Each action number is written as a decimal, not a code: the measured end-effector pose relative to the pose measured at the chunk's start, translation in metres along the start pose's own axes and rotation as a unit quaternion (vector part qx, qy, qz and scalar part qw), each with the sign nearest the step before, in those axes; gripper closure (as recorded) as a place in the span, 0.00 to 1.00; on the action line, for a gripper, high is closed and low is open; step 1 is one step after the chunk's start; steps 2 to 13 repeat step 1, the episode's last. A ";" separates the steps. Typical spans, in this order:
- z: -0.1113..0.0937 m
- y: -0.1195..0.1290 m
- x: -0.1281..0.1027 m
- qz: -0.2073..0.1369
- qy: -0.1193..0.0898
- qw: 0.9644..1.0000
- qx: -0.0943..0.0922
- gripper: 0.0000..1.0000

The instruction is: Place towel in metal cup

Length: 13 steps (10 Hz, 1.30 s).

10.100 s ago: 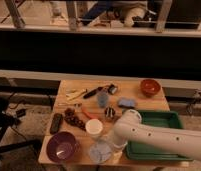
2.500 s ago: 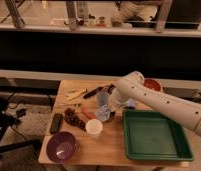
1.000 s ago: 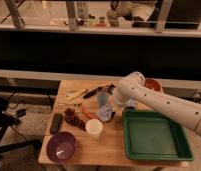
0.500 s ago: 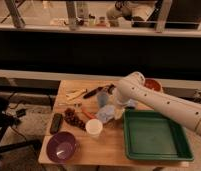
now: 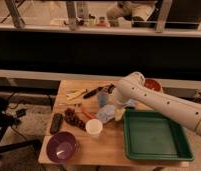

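the white arm reaches in from the right over the middle of the wooden bench. the gripper sits low at the towel; it looks clamped on the towel, which hangs bunched just above the bench, between the white cup and the green tray. blue-grey tumbler stands just behind the towel. metal cup not made out. purple bowl front left.

Gripper in view at towel.
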<state>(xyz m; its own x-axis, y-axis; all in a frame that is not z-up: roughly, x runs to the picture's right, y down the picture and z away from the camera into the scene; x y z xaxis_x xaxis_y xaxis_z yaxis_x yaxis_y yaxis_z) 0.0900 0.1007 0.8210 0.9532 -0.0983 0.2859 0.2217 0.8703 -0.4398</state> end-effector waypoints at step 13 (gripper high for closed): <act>0.000 0.000 0.000 0.000 0.000 1.000 0.000 0.20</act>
